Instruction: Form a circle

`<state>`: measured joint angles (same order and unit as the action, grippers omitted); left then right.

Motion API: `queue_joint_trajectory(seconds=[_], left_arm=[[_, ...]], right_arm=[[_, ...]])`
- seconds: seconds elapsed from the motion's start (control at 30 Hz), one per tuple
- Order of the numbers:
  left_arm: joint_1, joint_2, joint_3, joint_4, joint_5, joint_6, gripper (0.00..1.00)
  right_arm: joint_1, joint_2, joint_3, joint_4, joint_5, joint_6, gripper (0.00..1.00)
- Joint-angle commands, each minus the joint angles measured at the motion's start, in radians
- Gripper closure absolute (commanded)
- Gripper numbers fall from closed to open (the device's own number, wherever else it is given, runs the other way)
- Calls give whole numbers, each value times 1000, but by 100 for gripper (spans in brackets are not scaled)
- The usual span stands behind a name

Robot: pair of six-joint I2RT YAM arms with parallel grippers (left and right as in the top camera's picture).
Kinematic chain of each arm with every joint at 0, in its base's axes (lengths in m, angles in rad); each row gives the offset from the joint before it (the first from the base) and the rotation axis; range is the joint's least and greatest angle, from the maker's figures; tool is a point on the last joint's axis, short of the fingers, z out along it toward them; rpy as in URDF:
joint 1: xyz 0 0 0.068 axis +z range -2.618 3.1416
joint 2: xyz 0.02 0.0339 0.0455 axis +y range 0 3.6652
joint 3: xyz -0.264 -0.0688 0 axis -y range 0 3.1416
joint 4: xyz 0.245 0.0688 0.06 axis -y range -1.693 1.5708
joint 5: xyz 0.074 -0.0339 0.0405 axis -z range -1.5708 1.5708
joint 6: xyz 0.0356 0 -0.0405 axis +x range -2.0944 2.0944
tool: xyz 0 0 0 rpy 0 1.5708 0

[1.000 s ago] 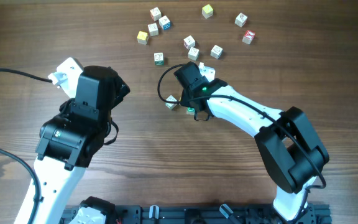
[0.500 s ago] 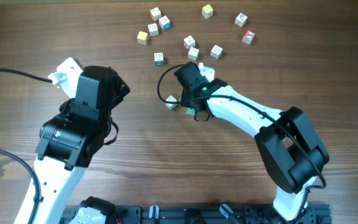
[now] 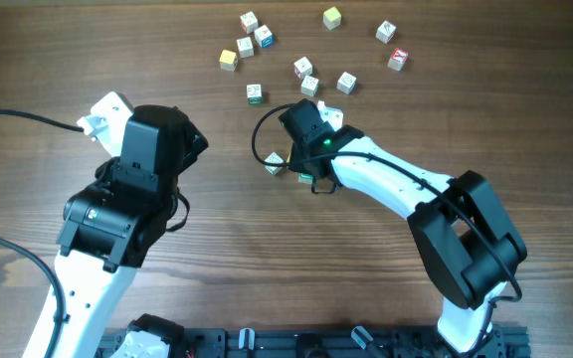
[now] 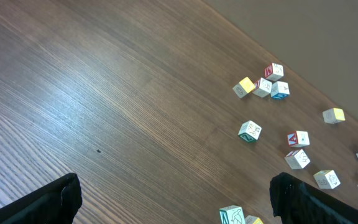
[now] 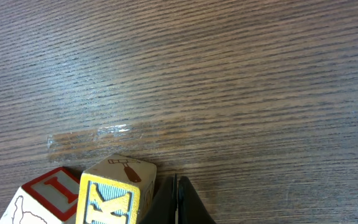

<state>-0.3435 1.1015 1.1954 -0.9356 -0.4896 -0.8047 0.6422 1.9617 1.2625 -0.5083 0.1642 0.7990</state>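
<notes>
- The black wrist block [image 3: 304, 123] of the right arm is the marker for every place below. It hangs over the middle of the wooden table [image 3: 217, 249].
- The right gripper [image 5: 176, 200] sits under that block. Its two fingers are pressed flat together with nothing between them, tips down close to the wood.
- The circle [image 3: 276, 163] lies mostly beneath the block, so only parts of it show from overhead.
- A pale cube with green markings [image 3: 273, 161] peeks out at the block's left side.
- A green cube [image 3: 306, 177] shows on the block's near side, toward the arm bases.
- Whether these cubes close into a ring cannot be told.
- In the right wrist view a yellow K cube [image 5: 114, 193] stands just beside the closed fingers. A white I cube [image 5: 42, 198] with a red frame touches its other side.
- The loose cubes [image 3: 309, 86] are scattered beyond the block, away from the bases.
- Three of them lie just past the block, and one green-marked cube [image 3: 255, 93] lies past it and to the left.
- A tight bunch of four lies farther off to the left, and three more lie farther off to the right.
- A black cable [image 3: 259, 139] loops out from the block's left side.
- The left gripper [image 4: 178, 198] hangs well to the left of the block, with its jaws spread wide and gripping nothing.
- In its own view its dark fingertips [image 4: 61, 196] frame wood with two cubes at the bottom edge.
</notes>
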Motion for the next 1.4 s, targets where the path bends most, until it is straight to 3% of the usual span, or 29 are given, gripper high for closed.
queue_joint_trajectory(seconds=[0.0,1.37], left_arm=[[8,1,11,2,-17,16,0],[8,5,11,3,-17,16,0]], right_arm=[[-2,-18,-6,-2,-12,-14,96],[15,-51,-6,-13,-53,-39,95]])
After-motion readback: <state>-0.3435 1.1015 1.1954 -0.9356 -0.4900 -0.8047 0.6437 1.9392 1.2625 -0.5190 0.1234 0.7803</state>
